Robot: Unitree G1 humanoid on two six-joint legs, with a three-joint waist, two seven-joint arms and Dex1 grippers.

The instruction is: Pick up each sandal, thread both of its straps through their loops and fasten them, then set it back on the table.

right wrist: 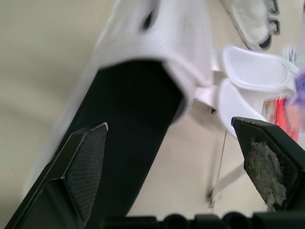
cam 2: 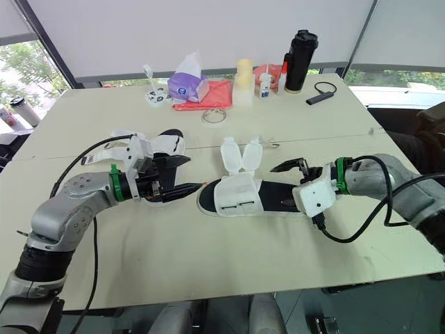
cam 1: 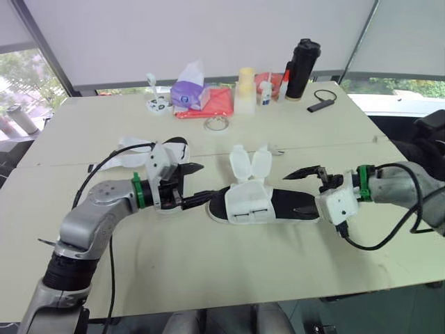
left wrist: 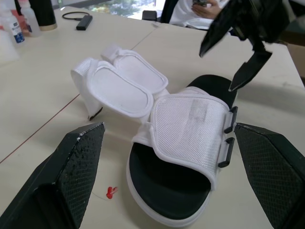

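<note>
One sandal [cam 1: 264, 203] lies flat on the table [cam 1: 208, 271], lengthwise between the two arms. Its two white straps [cam 1: 249, 163] are flipped up and away from its white upper, out of the black loops [left wrist: 229, 126] on the upper's near edge.

The left arm is bent sharply at the elbow, and its forearm runs level towards the sandal's end nearest the upper. The left gripper [cam 1: 197, 184] has its fingers spread wide, one above the other. The lower fingertip [cam 1: 206, 197] is in the air, well above the sandal's rim.

The right forearm comes in level from the sandal's opposite end. The right gripper [cam 1: 293, 191] also has its fingers wide apart, holding nothing. One finger is over the bare black footbed and the other is raised above it.

A second sandal [cam 2: 163, 142] lies beyond the left gripper, farther from the robot than the first.
</note>
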